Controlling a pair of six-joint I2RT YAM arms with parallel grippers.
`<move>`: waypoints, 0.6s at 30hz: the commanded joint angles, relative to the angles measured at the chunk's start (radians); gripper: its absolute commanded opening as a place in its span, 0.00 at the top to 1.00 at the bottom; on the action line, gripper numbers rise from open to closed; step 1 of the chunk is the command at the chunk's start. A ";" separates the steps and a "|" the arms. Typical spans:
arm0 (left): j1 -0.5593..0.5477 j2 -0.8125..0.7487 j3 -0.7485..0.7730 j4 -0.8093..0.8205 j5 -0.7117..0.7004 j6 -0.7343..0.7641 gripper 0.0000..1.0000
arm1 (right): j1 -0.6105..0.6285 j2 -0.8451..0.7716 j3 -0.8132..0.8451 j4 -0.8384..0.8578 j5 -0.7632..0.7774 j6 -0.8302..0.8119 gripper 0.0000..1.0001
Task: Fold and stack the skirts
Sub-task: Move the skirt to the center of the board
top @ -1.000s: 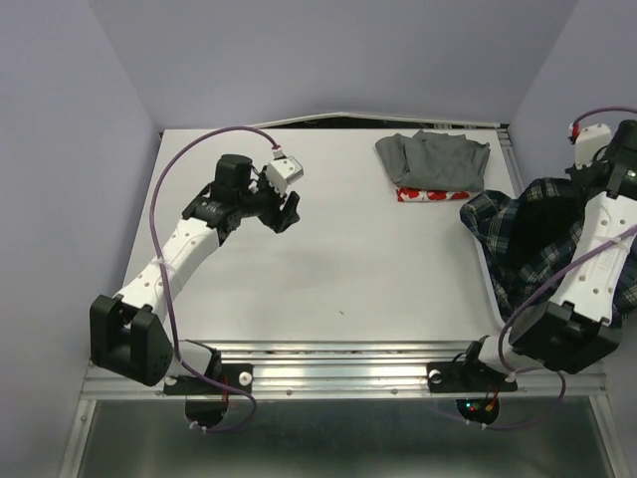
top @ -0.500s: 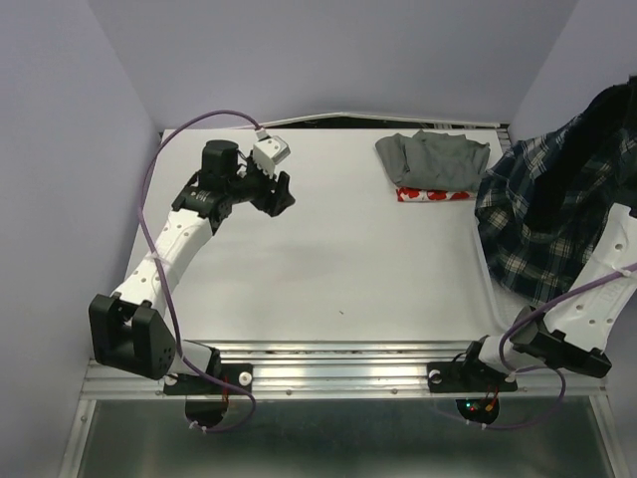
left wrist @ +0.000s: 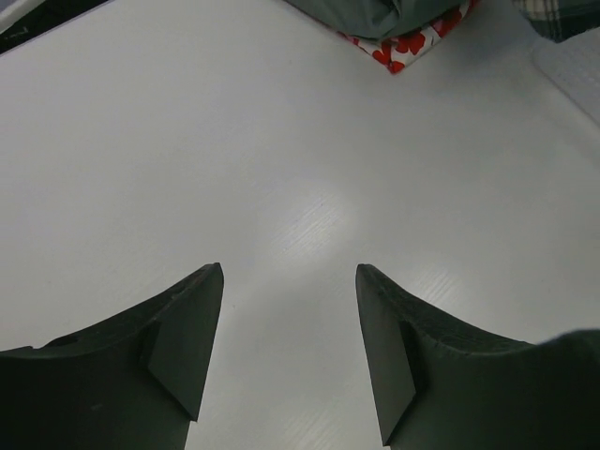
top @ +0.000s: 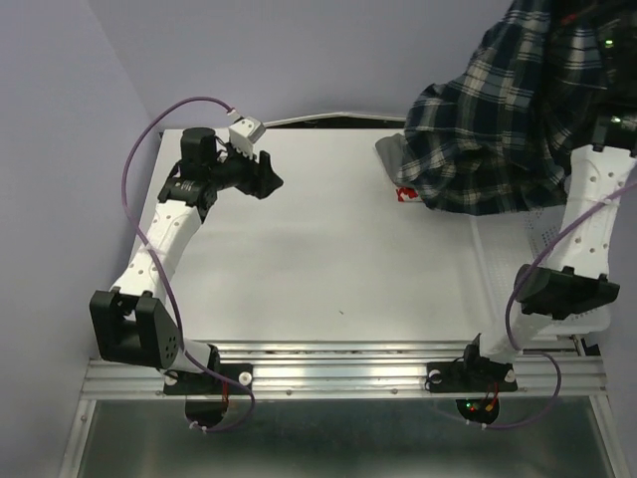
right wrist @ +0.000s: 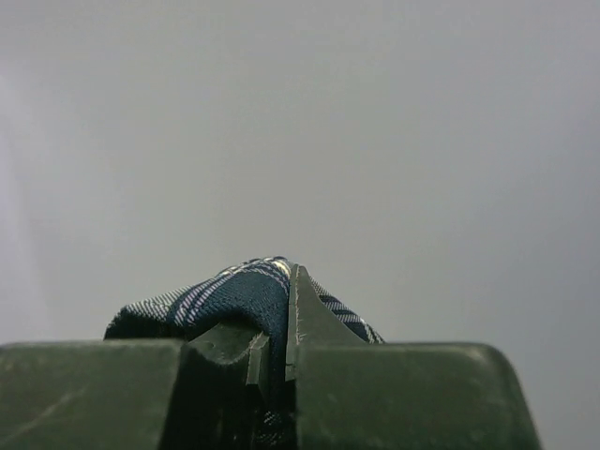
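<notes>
My right gripper (right wrist: 278, 347) is shut on the plaid skirt (top: 508, 119) and holds it high at the upper right of the top view, with the gripper itself out of that view. The skirt hangs over the folded grey skirt (top: 390, 151), which lies on the red-print white skirt (top: 406, 195) at the back right of the table. Both also show in the left wrist view, the grey one (left wrist: 352, 14) above the red-print one (left wrist: 408, 47). My left gripper (top: 265, 179) is open and empty over the back left of the table, also seen in the left wrist view (left wrist: 289, 277).
A white mesh basket (top: 542, 234) stands at the table's right edge, behind the right arm. Purple walls close in on the left, back and right. The arm bases sit on the metal rail (top: 338, 368) at the near edge.
My right arm has swung up and leftwards, lifting the plaid skirt out of the basket until it hangs over the folded pile. My left gripper has drawn back towards the far left corner.
</notes>
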 commanded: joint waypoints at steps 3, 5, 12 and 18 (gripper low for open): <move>0.068 -0.038 0.056 0.088 0.063 -0.073 0.30 | 0.346 0.061 -0.050 0.184 0.055 -0.022 0.99; 0.096 -0.062 0.047 0.091 0.072 -0.076 0.30 | 0.484 0.087 -0.074 0.170 0.071 -0.089 0.99; 0.166 -0.136 0.038 0.002 0.060 -0.001 0.30 | 0.811 0.121 -0.361 0.187 0.098 -0.309 0.99; 0.257 -0.185 -0.011 -0.082 0.055 0.061 0.30 | 0.987 0.174 -0.644 0.216 0.034 -0.450 0.99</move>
